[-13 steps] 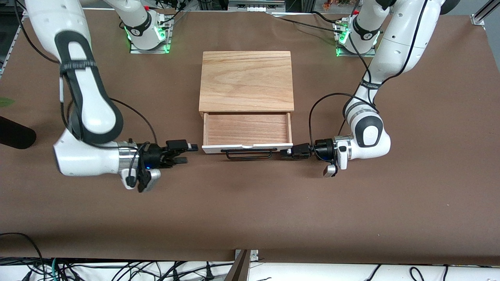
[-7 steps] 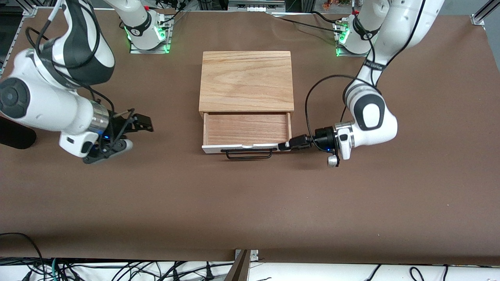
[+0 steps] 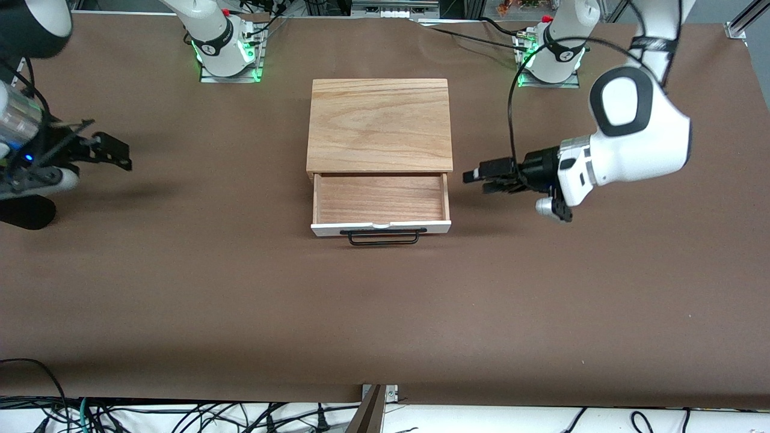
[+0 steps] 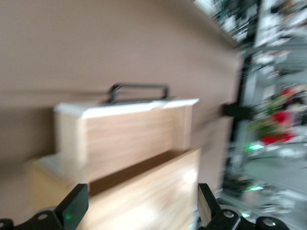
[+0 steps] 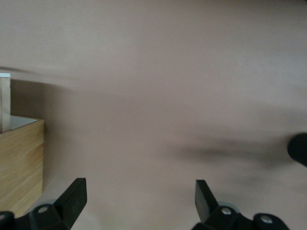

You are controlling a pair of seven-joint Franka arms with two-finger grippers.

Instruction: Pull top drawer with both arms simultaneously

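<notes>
The top drawer stands pulled out of the wooden cabinet, its light wood inside bare. Its white front panel and black bail handle face the front camera. My left gripper is open and empty, over the table beside the cabinet toward the left arm's end. The left wrist view shows the drawer front, the handle and my open left gripper. My right gripper is open and empty, over the table at the right arm's end. It also shows open in the right wrist view.
The arm bases with green lights stand along the table's edge farthest from the front camera. A black object lies at the right arm's end of the table. A corner of the cabinet shows in the right wrist view.
Both grippers have left the drawer front's ends and drawn away, the right one to the right arm's end of the table, the left one up beside the cabinet. The drawer stays open.
</notes>
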